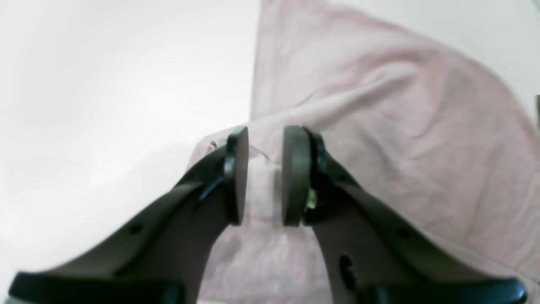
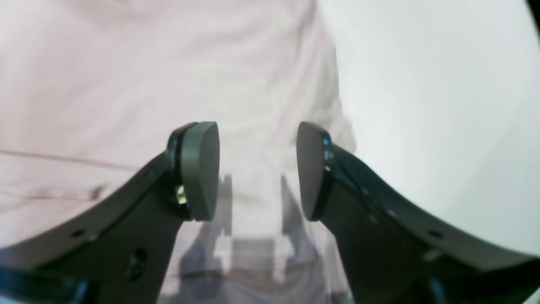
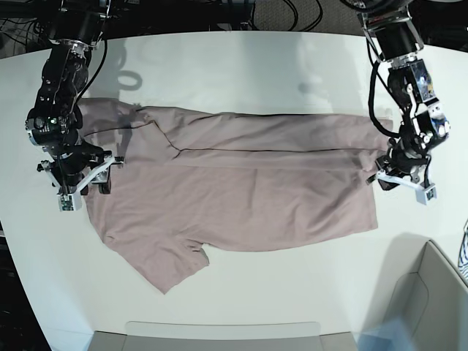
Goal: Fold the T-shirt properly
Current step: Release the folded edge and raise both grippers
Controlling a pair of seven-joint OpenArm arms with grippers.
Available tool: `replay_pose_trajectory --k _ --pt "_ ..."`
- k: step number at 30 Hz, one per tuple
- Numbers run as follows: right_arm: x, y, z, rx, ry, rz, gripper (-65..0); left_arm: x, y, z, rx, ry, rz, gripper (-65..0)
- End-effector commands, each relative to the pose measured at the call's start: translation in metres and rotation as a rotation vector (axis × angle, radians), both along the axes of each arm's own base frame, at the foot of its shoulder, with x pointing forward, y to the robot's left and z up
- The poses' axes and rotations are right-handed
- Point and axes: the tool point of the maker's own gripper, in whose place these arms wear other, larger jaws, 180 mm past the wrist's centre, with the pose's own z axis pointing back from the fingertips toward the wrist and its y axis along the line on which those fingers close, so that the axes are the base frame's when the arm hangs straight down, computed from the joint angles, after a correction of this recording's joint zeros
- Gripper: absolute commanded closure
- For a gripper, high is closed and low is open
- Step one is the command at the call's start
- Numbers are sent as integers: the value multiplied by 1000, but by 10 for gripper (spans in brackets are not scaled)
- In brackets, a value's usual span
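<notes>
both end effectors gape empty: left end effector (image 1: 264, 175), right end effector (image 2: 257, 171), over the t-shirt (image 3: 241, 197).

Both arms are black, jointed metal, with black cables looping along them. The left gripper (image 1: 263, 175) has 2 dark grey, oval-padded fingers on black curved brackets with a brass-coloured screw; the right gripper (image 2: 257, 171) matches. White bracket plates sit at each wrist.
</notes>
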Motion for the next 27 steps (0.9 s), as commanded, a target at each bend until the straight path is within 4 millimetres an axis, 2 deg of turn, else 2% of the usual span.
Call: replay_pose_trajectory --k 1,5,8,11,14,17,20,23,25,27 --pt "-2 -2 9 -14 -30 5 -296 0 7 12 34 -34 5 -135" --pt "-24 3 -6 -13 15 16 -296 -15 -1 -3 42 7 -26 -74" --pt "-36 1 -27 -3 73 8 -281 -18 -23 -16 39 44 -94 -13" --pt "-41 -3 -47 15 132 -6 -199 -14 -40 -28 37 54 -140 0" --pt "-44 -6 -64 27 180 -17 -90 -16 -45 -49 26 93 -151 0" --pt "-44 -10 -77 42 217 -30 0 -25 -42 -73 11 148 -136 0" --pt "-49 -17 -93 45 269 -43 0 -36 -38 -95 -7 206 -117 0" --pt "-56 -20 -100 40 295 -46 0 -48 -30 -105 0 250 -109 0" --pt "-68 -20 -106 35 319 -44 0 -69 -27 -117 5 297 -109 0" --pt "-79 -19 -109 28 333 -38 0 -95 -15 -127 30 352 -107 0"
